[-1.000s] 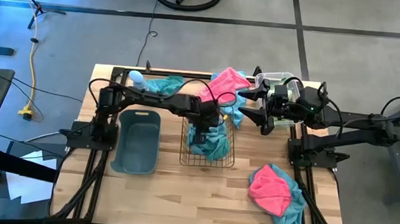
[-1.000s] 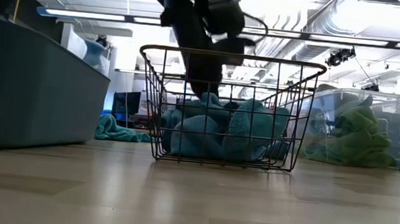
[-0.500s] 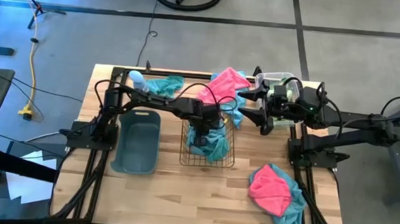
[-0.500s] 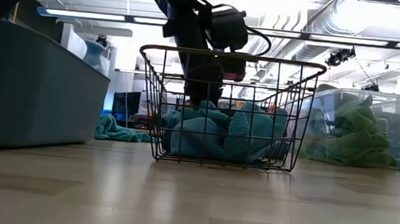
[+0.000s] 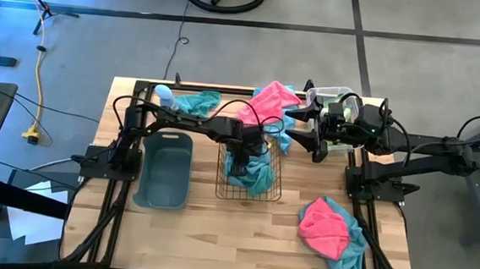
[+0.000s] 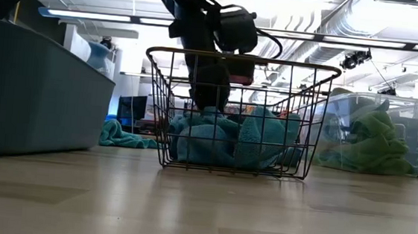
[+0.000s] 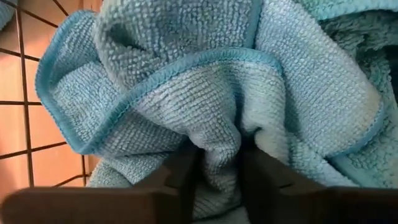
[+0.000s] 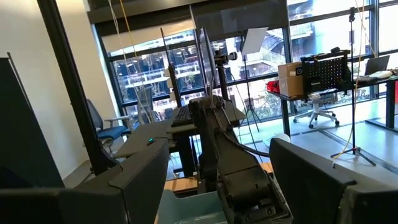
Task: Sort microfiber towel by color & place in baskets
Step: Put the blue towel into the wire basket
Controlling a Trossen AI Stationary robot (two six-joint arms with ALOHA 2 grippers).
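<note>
- The teal towel (image 7: 205, 93) lies crumpled in the wire basket (image 5: 249, 188) at the table's middle; soft, looped pile, stitched hem, light and limp, so it probably sags and drapes when lifted
- The left gripper (image 7: 219, 171) reaches down into the basket; its fingers (image 7: 180, 174) flank a raised fold with a narrow gap, touching the cloth; whether they pinch or let go cannot be told
- Best hold is likely a bunched ridge like this one, not a flat edge
- The right gripper (image 5: 306, 128) hovers wide open and empty near the clear bin (image 6: 372, 133), which holds green cloth
- The grey tub (image 5: 164, 169) is smooth, stiff plastic; pink and teal cloths (image 5: 331, 228) wait at the near right
</note>
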